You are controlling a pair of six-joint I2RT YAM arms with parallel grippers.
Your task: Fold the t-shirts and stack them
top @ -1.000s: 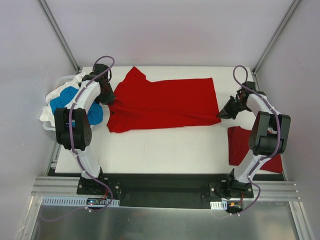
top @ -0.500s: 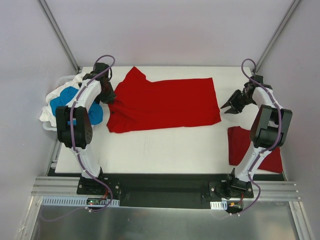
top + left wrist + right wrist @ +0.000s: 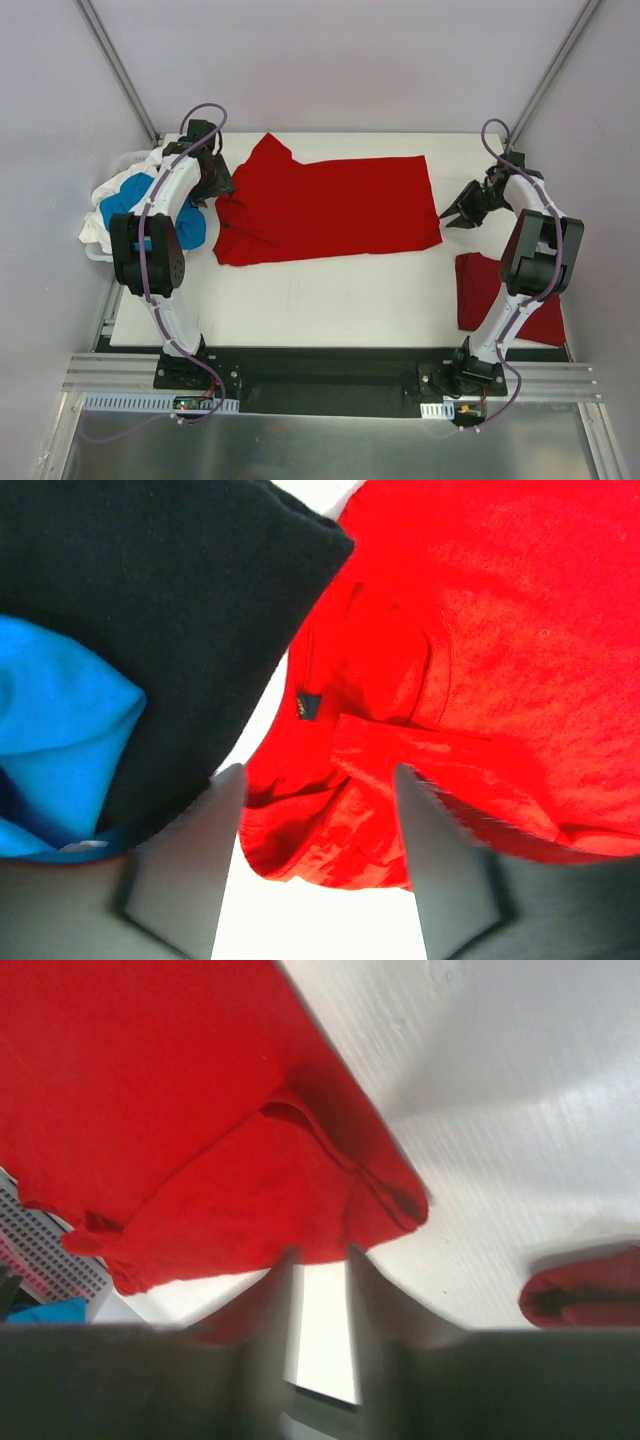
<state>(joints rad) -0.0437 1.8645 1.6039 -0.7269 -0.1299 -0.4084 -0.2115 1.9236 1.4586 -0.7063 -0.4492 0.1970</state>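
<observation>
A red t-shirt (image 3: 330,210) lies folded lengthwise across the middle of the table. My left gripper (image 3: 216,184) hovers at its collar end. In the left wrist view that gripper (image 3: 315,785) is open, and the crumpled collar edge of the red t-shirt (image 3: 450,660) lies on the table between its fingers (image 3: 190,865), ungripped. My right gripper (image 3: 453,214) hangs just off the shirt's right corner. It is open (image 3: 320,1260), with bare table in the gap and the red corner (image 3: 200,1110) just ahead. A folded red t-shirt (image 3: 497,293) lies at the front right, also visible in the right wrist view (image 3: 585,1300).
A heap of white, blue and black t-shirts (image 3: 128,205) sits off the table's left edge, right beside my left arm. Black cloth (image 3: 150,610) and blue cloth (image 3: 60,740) fill the left of the left wrist view. Enclosure walls stand close on both sides.
My left gripper has opened and let go of the shirt's collar end, drawing back slightly. My right gripper opened and moved away from the shirt's right corner.
</observation>
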